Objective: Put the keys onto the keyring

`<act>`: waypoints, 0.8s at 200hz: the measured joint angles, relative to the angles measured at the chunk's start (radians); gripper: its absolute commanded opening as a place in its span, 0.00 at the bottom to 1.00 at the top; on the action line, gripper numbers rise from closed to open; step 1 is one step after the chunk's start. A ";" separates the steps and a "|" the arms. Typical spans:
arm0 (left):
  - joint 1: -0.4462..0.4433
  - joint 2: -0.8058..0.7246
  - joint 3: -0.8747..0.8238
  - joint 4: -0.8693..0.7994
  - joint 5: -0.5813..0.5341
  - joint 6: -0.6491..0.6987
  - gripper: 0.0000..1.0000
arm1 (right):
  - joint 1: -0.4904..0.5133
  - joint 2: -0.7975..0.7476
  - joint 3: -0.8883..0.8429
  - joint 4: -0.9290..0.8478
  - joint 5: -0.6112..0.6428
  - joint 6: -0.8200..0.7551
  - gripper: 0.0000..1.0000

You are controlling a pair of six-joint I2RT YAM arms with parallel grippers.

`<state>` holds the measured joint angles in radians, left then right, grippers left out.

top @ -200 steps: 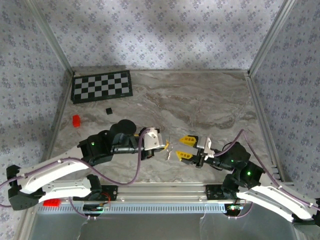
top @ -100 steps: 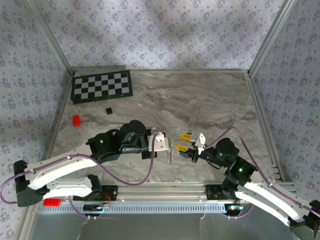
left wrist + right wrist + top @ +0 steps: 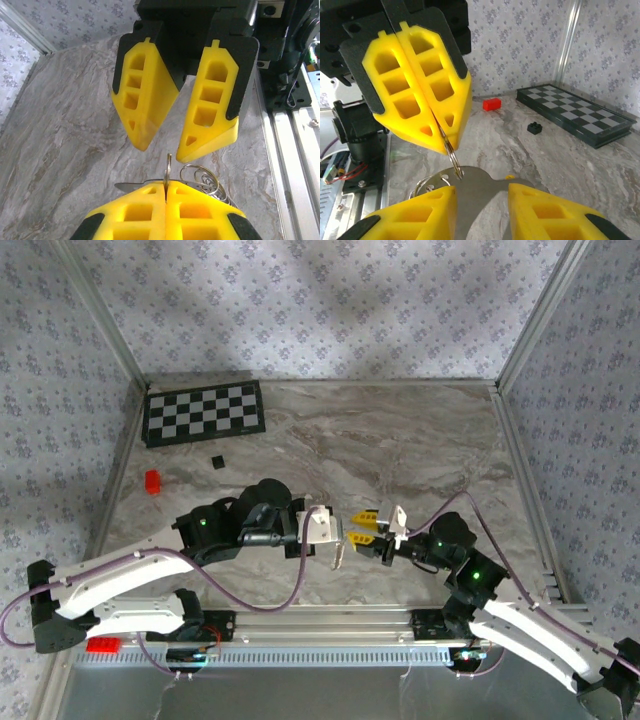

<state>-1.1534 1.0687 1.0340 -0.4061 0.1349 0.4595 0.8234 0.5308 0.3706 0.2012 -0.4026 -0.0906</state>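
Left hand (image 3: 166, 189), fingers pressed flat together, pinches the keyring (image 3: 168, 164) so that the thin ring stands edge-on out of the fingertips, its looped wire tail (image 3: 201, 176) trailing just beside them. Holding the ring proud of the pads and, as far as can be judged, clear of the tabletop (image 3: 420, 450) leaves its free arc exposed for threading. A silver key (image 3: 480, 186) hangs in the air from the ring, the small hole in its head at the ring's lower end. Right hand (image 3: 172, 148) faces the left tip to tip, its fingers a moderate gap apart; in the right wrist view the key's head lies in that gap, but contact with the pads cannot be confirmed. The opposed, nose-to-nose posture probably serves to let the right fingers take hold of the key. Both hands work well above the tabletop's middle, clear of the metal rail (image 3: 330, 618) at the near edge, so there is room to withdraw. Open marble extends beyond and to the right; the red block (image 3: 152, 481), black cube (image 3: 217, 460) and checkerboard (image 3: 205, 412) sit well apart at far left.
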 measured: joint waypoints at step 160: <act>0.156 -0.117 -0.144 0.269 0.375 -0.194 0.00 | -0.006 -0.068 -0.034 0.136 -0.096 0.087 0.27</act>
<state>-0.9970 0.9520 0.8898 -0.1368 0.5098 0.2653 0.8173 0.4633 0.3367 0.3374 -0.4988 -0.0032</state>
